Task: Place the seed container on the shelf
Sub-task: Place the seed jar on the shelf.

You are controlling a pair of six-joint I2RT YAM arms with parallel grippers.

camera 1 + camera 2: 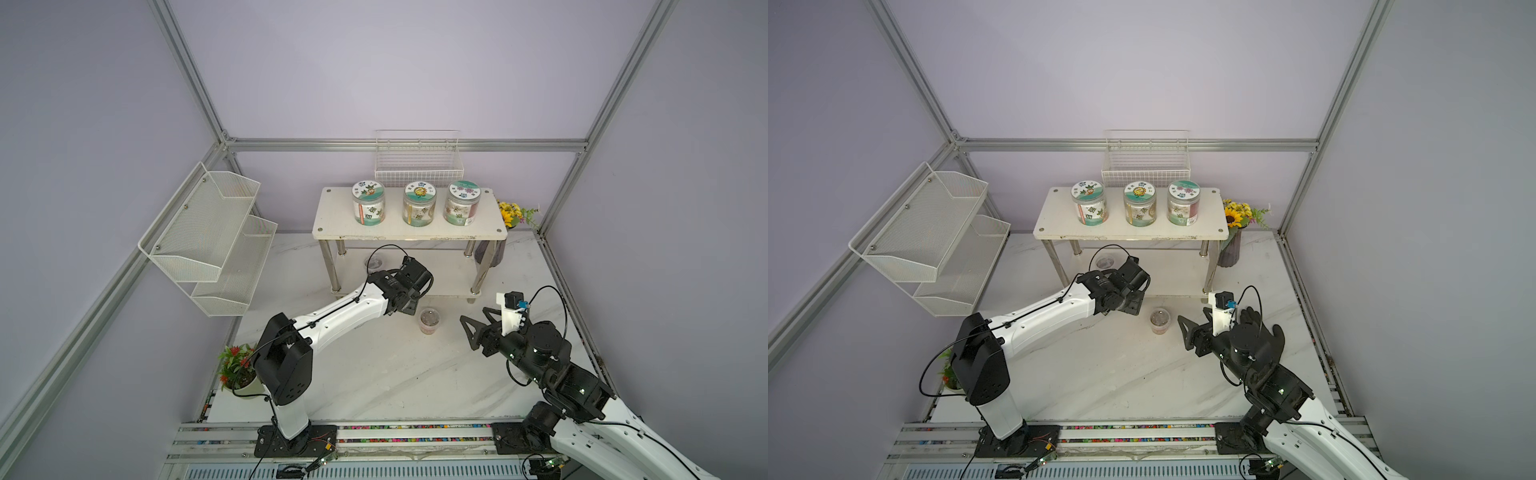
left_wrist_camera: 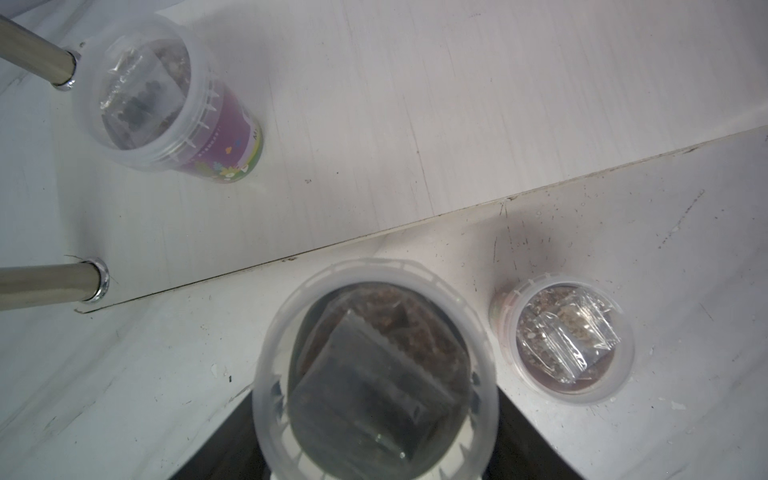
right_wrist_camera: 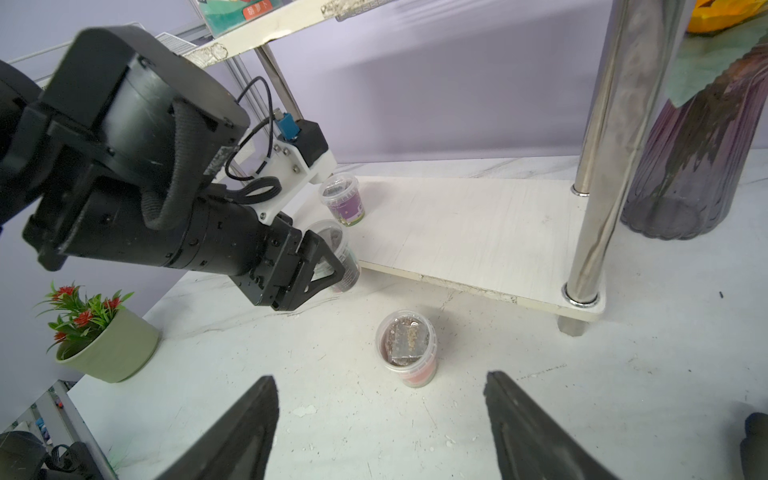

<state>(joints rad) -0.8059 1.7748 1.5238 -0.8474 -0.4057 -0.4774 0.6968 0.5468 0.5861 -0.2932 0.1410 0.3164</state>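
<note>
- The mesh rack hangs on the left wall; both of its bins look empty.
- A potted plant stands at the table's near left corner, half covered by the left arm.
- In both top views the left gripper's fingers are hidden under its wrist. The right wrist view shows the left gripper clamped on the seed cup.
- The seed cup is low, just at the front edge of the shelf's lower board, near the left legs. Whether its base touches the table cannot be told. Its label is too dark to read.
- A purple cup stands on the lower board beside a back leg, dim under the top board from above.
- The shelf carries three lidded jars in a row on its top board.
- A pink cup stands on the table just before the shelf, between the grippers.
- The right gripper has its fingers spread wide and holds nothing, pointing at the pink cup.
- A sunflower vase stands behind the shelf's right end, partly hidden by it.
- The table is white marble-patterned, scuffed and flecked with crumbs.
- The walls are lilac, edged by an aluminium frame; a wire basket hangs above the shelf.
</note>
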